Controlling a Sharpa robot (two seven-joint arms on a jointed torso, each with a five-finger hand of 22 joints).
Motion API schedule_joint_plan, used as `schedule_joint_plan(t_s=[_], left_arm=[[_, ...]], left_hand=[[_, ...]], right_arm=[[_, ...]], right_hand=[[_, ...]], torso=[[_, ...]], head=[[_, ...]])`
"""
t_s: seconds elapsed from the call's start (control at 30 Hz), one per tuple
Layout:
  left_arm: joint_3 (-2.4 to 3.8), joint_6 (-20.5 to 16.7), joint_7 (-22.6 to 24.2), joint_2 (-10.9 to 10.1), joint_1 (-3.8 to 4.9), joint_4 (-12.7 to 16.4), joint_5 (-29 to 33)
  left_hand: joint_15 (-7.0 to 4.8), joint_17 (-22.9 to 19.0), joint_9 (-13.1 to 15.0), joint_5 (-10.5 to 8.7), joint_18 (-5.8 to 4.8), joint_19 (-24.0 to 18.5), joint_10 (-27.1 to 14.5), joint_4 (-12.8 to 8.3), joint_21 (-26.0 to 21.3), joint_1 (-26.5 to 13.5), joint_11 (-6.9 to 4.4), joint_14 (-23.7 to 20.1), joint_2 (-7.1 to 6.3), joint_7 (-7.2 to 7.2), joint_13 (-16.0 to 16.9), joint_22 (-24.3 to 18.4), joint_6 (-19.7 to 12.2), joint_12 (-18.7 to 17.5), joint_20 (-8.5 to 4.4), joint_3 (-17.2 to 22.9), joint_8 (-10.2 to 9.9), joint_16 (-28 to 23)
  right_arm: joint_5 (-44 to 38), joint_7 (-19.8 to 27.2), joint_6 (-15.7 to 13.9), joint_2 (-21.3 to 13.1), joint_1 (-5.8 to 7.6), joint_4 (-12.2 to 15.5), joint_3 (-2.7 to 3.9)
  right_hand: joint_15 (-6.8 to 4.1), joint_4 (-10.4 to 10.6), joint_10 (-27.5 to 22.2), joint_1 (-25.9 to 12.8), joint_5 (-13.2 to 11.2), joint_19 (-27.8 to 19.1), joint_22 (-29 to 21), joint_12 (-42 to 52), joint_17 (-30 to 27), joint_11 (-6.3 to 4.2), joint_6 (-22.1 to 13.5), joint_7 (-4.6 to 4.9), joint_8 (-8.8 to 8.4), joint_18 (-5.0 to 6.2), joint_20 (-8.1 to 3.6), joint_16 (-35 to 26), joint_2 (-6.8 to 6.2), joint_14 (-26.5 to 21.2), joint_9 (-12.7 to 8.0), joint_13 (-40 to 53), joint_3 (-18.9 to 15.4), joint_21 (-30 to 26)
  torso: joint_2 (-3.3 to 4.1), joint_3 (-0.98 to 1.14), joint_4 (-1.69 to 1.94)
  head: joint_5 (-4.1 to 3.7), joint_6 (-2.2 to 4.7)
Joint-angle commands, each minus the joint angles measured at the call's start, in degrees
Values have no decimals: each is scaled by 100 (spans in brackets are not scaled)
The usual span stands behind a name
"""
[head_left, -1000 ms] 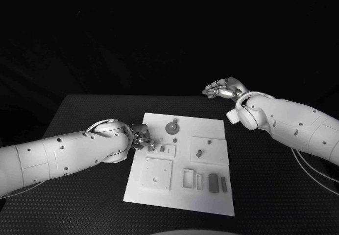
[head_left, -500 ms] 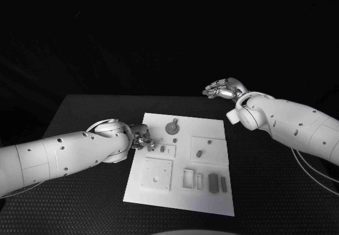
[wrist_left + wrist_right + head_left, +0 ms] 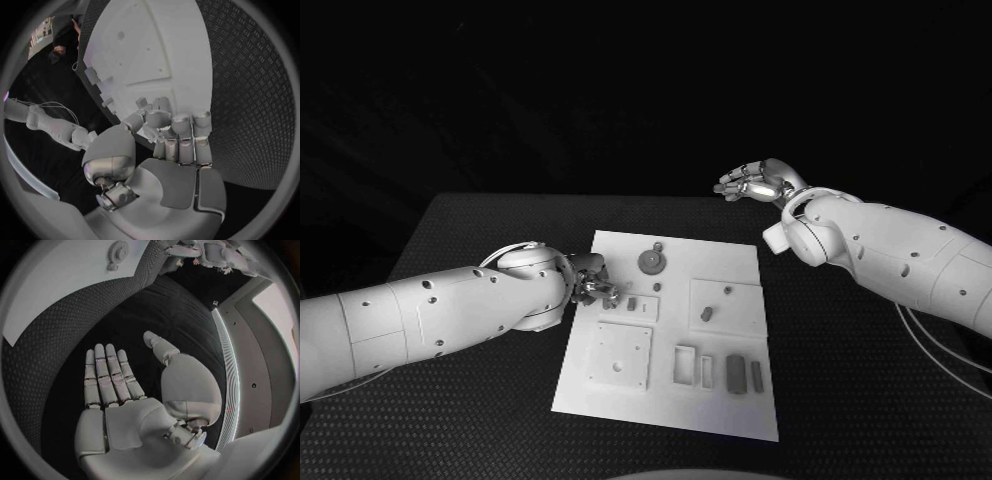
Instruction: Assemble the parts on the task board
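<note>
The white task board (image 3: 733,405) lies in the middle of the black table. On it are a round grey gear (image 3: 651,261), a small peg (image 3: 632,303) in a raised block, a grey piece (image 3: 707,313) on a square block, and two long grey bars (image 3: 736,372) near the front. My left hand (image 3: 593,285) is at the board's left edge. Its fingers (image 3: 180,131) curl against the thumb and seem to pinch a small grey part (image 3: 609,296). My right hand (image 3: 759,183) hangs raised beyond the board's far right corner, its fingers (image 3: 107,375) slightly bent and close together, holding nothing.
A square plate (image 3: 620,355) with holes and a rectangular frame (image 3: 685,363) sit on the board's near half. The board's far corner (image 3: 56,280) and the gear (image 3: 116,250) lie nearer than my right hand. Black table (image 3: 473,400) surrounds the board on both sides.
My left arm and hand have edged slightly towards the board. The right hand has not moved.
</note>
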Motion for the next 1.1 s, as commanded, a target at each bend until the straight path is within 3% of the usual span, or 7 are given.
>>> schedule_joint_plan(t_s=[0.03, 1.1], left_arm=[[-16, 153, -31, 35, -23, -3, 50], [-18, 336, -138, 10, -23, -32, -223]], left_hand=[[-204, -2, -11, -31, 38, -30, -156, 55, 39, 96, -140, 172, 31, -292, -10, -12, 495, 39, -802, 6, 42, 20], [-195, 0, -29, 40, 53, -49, -167, -1, 76, 242, -152, 175, 127, -303, -49, -37, 489, 56, -805, 63, 75, 34]], right_arm=[[2, 51, 82, 1, -2, 10, 1], [3, 54, 87, 9, -10, -2, 1]], right_hand=[[7, 4, -10, 12, 28, -50, 6, -37, -7, -12, -42, 112, 32, -27, 5, 38, 25, -34, -7, -7, -26, -37], [10, 5, -7, 10, 33, -53, 13, -39, -15, -11, -42, 116, 35, -28, 7, 41, 27, -40, -11, -6, -29, -49]], torso=[[1, 3, 4], [1, -7, 7]], head=[[0, -2], [-14, -19]])
